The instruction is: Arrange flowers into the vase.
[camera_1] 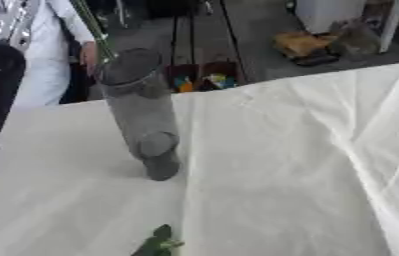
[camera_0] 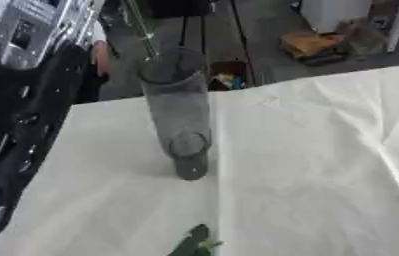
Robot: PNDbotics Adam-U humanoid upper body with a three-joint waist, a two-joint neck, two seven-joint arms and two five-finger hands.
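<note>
A tall clear glass vase (camera_0: 178,115) stands upright on the white cloth, left of the middle. A thin green stem (camera_0: 141,27) slants from the vase's mouth up and left, out of the top edge; its flower is out of sight. My left arm (camera_0: 19,125), black with silver joints, rises along the left edge, and a grey-silver part that may be my left hand (camera_0: 29,27) shows at the top left. Whether it holds the stem is hidden. Green leaves (camera_0: 195,242) of another flower lie at the near edge. My right hand shows in neither view.
The white cloth (camera_0: 307,165) covers the table, with creases on the right. Behind the far left edge stands a person in white (camera_1: 55,55). Beyond the table lie floor clutter, an orange object (camera_0: 312,44) and a small bin (camera_0: 229,75).
</note>
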